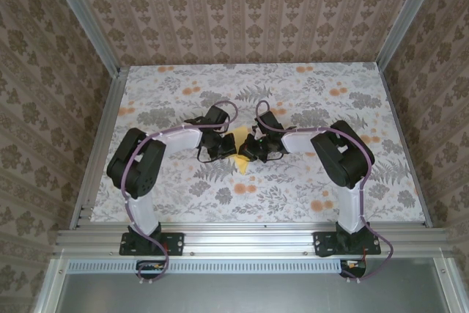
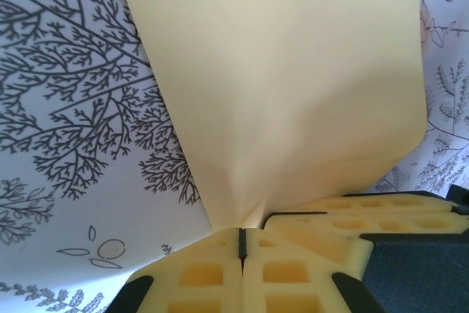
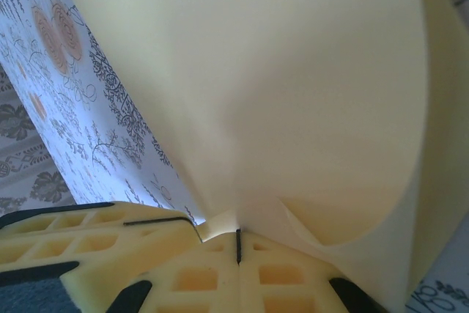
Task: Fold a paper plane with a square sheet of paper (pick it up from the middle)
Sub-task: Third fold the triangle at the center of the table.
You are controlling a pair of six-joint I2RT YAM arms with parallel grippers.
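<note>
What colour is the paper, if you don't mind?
The paper is pale yellow; left wrist view.

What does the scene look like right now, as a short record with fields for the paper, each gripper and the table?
paper: square sheet of paper, pale yellow, bowed, held between both grippers
left gripper: shut, pinching the sheet
right gripper: shut, pinching the sheet
arms: fingertips close together over the middle of the table
table: floral-print surface

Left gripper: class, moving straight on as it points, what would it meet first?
The left gripper pinches the square sheet of paper, which rises ahead, so it would press into that first; the table probably lies behind, depth unclear.
</note>
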